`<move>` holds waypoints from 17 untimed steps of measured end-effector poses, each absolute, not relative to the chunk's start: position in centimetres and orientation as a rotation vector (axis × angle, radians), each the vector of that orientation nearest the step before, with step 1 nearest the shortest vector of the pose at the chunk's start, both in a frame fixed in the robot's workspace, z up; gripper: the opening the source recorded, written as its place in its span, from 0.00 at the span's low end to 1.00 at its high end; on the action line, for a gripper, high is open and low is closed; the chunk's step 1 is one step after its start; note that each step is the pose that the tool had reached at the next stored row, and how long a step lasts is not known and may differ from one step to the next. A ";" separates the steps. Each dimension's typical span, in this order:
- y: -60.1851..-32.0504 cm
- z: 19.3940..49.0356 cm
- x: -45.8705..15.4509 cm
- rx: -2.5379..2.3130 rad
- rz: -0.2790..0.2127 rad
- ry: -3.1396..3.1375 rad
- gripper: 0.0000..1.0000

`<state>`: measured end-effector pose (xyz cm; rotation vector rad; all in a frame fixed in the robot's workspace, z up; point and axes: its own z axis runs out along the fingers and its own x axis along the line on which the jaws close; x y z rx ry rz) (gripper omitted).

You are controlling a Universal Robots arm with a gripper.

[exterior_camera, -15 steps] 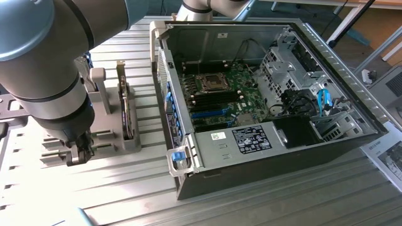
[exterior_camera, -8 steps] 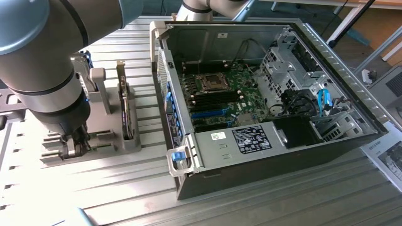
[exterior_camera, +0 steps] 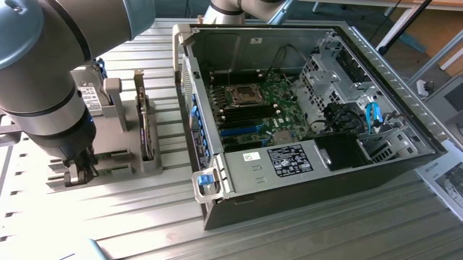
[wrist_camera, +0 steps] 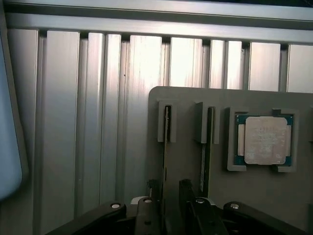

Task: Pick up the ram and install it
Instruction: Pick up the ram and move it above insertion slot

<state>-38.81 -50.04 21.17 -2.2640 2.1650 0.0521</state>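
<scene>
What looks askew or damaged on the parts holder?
Nothing stands out. The ram stands straight on edge in the holder, the processor lies flat in its recess, and the open gripper is lined up with the ram.

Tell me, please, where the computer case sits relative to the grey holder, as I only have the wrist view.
Observer: The open computer case lies on the table at the exterior view's right of the grey holder, with its motherboard exposed.
Operator: Thank you. Could you say what else stands in the holder besides the processor that I can see?
Observer: A hard drive stands upright in it, close beside the arm.
</scene>
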 end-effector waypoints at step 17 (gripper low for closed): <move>-50.1 20.8 -38.8 -2.264 0.052 2.165 0.13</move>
